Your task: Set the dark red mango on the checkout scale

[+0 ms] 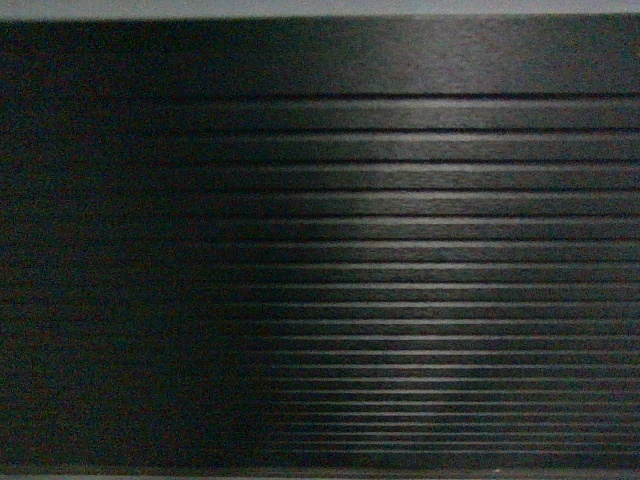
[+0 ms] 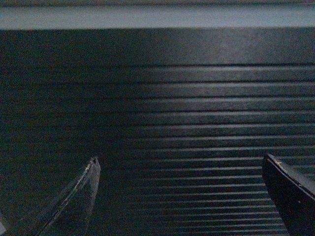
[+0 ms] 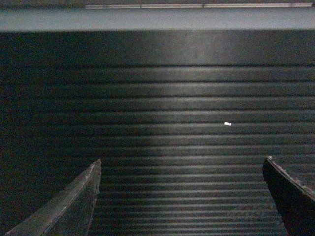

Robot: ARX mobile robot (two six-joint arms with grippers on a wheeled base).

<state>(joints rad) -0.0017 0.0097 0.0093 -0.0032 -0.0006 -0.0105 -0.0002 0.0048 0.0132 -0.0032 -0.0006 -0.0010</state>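
Observation:
The checkout's ribbed black front (image 1: pixel 400 250) fills the head view, close up and dim. The same slatted front (image 2: pixel 197 113) fills the left wrist view, and my left gripper (image 2: pixel 179 162) stands open before it with nothing between its fingers. In the right wrist view my right gripper (image 3: pixel 181 162) is likewise open and empty, facing the slats (image 3: pixel 172 108). Neither gripper shows in the head view. The dark red mango and the scale are out of view.
A pale strip (image 2: pixel 157 17) runs along the top above the counter's front in both wrist views, as does a thin pale band (image 1: pixel 320 8) in the head view. A small white speck (image 3: pixel 227 124) sits on one slat.

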